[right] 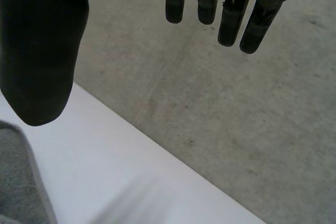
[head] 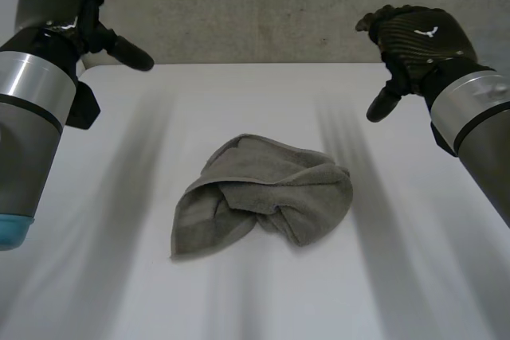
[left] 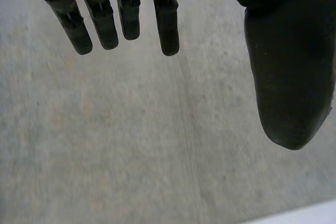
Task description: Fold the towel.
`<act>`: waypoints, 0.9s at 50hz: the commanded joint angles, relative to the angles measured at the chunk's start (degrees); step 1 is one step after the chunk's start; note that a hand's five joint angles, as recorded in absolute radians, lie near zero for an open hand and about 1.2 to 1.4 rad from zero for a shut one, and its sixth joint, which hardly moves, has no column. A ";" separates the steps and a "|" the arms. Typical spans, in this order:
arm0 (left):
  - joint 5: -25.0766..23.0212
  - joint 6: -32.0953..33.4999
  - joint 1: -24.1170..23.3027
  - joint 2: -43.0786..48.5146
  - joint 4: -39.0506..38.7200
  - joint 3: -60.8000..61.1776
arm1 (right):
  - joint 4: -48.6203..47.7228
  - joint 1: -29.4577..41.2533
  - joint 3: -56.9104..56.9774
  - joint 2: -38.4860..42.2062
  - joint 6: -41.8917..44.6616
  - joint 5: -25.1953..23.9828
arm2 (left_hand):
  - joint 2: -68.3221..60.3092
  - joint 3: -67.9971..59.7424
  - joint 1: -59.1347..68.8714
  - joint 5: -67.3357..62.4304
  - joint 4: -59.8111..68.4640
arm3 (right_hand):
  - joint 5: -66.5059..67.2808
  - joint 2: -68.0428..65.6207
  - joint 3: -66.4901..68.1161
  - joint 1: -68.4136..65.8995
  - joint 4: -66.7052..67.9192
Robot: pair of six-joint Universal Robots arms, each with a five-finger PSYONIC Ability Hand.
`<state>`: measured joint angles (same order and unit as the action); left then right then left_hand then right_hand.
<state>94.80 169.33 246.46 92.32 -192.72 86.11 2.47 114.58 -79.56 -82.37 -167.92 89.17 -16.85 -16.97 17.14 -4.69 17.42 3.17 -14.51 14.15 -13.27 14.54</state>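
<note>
towel (head: 263, 197) crumpled mid-table (head: 414, 276) | both hands raised, apart, empty

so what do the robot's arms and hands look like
The left hand and right hand are black, with slim fingers, a thick rounded thumb and a white winged mark on the back. The left arm and right arm are dark grey cylinders banded silver at the wrist; the left carries a light-blue cap.
</note>
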 commanded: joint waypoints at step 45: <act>-0.14 10.56 -5.20 26.05 17.81 -8.67 | 7.02 1.61 2.04 19.52 17.98 -10.33 | 2.26 2.39 -2.56 0.10 -2.83 | 1.79 -0.45 0.81 -1.69 0.42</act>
<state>94.62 173.77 242.79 111.54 -175.06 77.98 9.79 114.41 -78.00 -68.48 -150.86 79.25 -16.39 -16.97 16.65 -4.49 17.41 3.38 -14.64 14.26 -13.70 14.64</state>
